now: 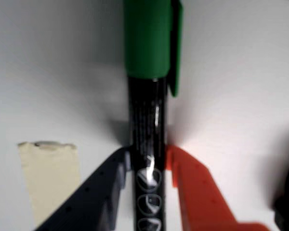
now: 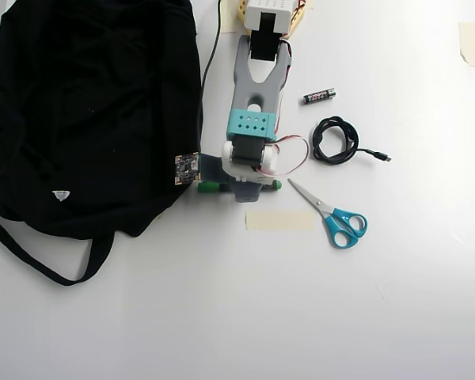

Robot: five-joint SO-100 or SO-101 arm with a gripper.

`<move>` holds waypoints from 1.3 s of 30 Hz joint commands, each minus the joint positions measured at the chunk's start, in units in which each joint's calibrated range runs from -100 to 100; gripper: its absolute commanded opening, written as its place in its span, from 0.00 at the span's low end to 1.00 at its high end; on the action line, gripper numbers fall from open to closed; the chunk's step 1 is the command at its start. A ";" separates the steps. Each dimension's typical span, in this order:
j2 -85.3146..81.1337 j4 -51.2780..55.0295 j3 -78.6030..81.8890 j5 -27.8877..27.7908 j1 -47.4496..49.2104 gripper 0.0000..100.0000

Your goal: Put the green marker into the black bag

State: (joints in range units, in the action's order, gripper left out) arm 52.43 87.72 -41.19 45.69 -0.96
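Note:
The green marker [image 1: 148,120] stands up the middle of the wrist view, green cap at the top and dark printed barrel below. My gripper [image 1: 148,161] is shut on the barrel, its dark finger [image 1: 103,187] touching the left side and its orange finger [image 1: 192,192] the right. In the overhead view the marker [image 2: 208,188] lies crosswise under the gripper [image 2: 241,184], only its green ends showing. The black bag [image 2: 87,103] fills the left of that view, its edge just left of the gripper.
A strip of beige tape [image 2: 279,220] lies just below the gripper, also seen as tape [image 1: 50,178] in the wrist view. Blue-handled scissors [image 2: 336,218], a coiled black cable [image 2: 335,140] and a small battery [image 2: 319,96] lie to the right on the white table.

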 commanded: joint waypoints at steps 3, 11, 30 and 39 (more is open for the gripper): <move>-0.89 -0.30 -1.03 -0.23 0.88 0.02; -1.31 3.24 -3.82 -0.23 1.18 0.02; -1.39 11.42 -18.55 -1.64 1.55 0.02; -1.47 11.59 -21.52 -3.42 1.93 0.02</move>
State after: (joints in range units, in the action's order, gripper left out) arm 52.76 98.63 -60.38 43.25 0.29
